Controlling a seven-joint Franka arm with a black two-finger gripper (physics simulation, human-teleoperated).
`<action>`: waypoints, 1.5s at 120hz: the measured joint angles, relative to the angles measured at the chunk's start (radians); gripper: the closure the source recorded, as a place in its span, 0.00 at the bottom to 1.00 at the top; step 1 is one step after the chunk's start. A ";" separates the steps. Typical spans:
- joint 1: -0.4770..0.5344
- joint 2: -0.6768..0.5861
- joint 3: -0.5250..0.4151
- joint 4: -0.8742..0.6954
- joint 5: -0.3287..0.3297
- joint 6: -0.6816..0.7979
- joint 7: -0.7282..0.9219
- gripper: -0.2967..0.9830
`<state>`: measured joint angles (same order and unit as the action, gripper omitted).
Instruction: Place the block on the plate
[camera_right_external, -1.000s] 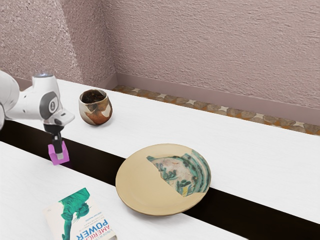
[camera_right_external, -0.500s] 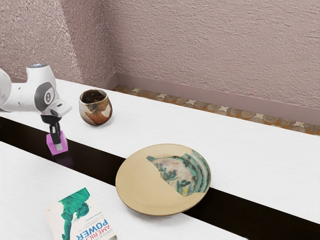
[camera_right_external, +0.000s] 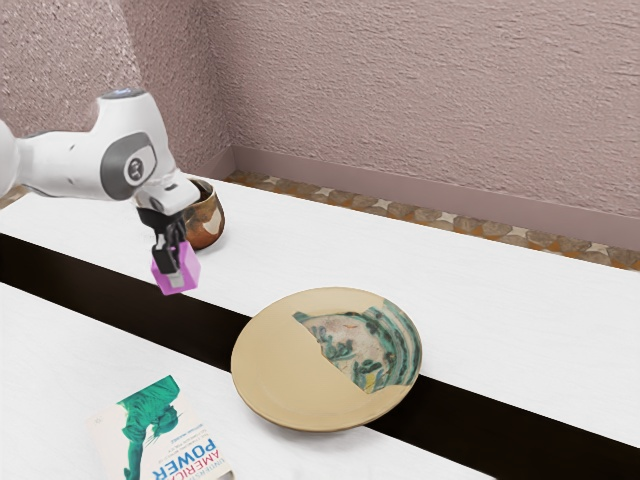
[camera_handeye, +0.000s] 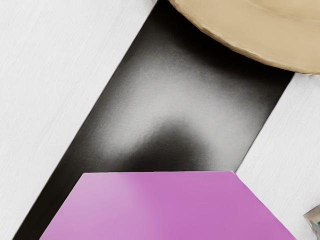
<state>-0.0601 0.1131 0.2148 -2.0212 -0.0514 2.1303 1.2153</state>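
In the exterior view my gripper is shut on the pink-purple block, holding it above the table, over the dark stripe's far side. The round tan plate, with a green patterned patch, lies lower down toward the exterior view's right, apart from the block. In the wrist view the block is large and close under the hand, and part of the plate shows beyond it across the dark stripe.
A brown and white cup stands just behind the gripper in the exterior view. A book with a green figure lies near the exterior view's lower left. The white table has a dark stripe running across it.
My gripper has risen and travelled toward the exterior view's right, carrying the block closer to the plate. The arm now covers part of the cup. Plate and book have stayed still.
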 joint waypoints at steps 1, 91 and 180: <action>-0.004 -0.003 0.000 -0.001 -0.001 -0.002 0.000 0.48; -0.374 0.218 -0.054 0.150 -0.026 -0.039 -0.057 0.47; -0.375 0.124 0.021 0.185 -0.040 -0.080 -0.140 0.25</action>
<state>-0.4354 0.2376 0.2360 -1.8366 -0.0910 2.0505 1.0756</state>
